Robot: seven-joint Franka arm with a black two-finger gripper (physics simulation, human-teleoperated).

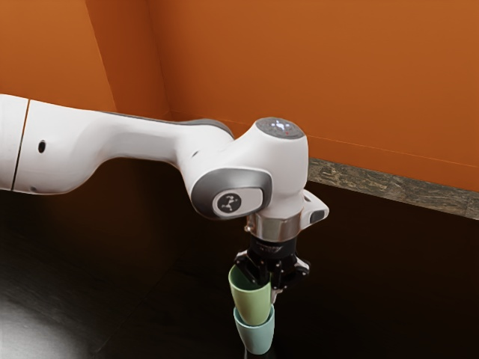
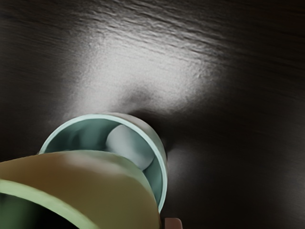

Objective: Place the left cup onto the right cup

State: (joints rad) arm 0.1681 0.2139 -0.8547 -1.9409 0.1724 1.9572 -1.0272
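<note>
A light green cup hangs from my gripper, whose black fingers pinch its rim on the side toward the exterior view's right. Its lower end sits inside the mouth of a teal cup standing upright on the dark table. In the wrist view the green cup is a large blurred shape just under the hand, tilted over the open teal cup, whose pale inside bottom shows.
An orange wall stands behind the table, with a speckled stone ledge along its base. Dark table surface lies open on both sides of the cups.
</note>
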